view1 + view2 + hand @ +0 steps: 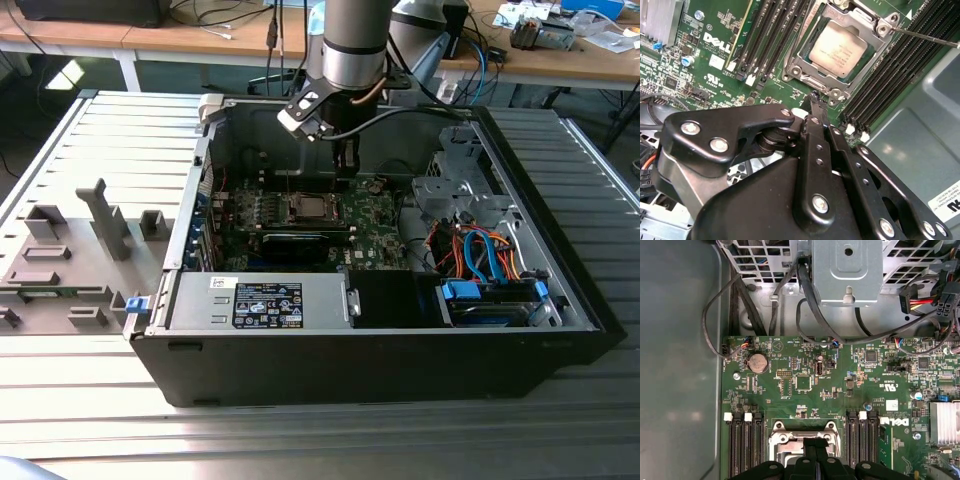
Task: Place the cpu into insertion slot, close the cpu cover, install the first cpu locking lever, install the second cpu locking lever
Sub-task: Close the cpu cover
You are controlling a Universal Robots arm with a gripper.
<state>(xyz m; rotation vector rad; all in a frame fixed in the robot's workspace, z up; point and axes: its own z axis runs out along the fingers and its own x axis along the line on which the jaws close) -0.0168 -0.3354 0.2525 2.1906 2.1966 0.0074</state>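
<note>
The room was brightly but unevenly lit. In the exterior view the ribbed table [90, 130] gave back a pale sheen, while the open computer case [380, 350] had its near wall and inner floor in shade. In the second wrist view the cpu [838, 49] caught a soft, dull glow with no hard glare, and the black gripper [815, 97] stood dark, with small highlights on its screws. In the first wrist view the motherboard [810, 385] was evenly lit, and the side wall [680, 390] carried faint pale reflections.
</note>
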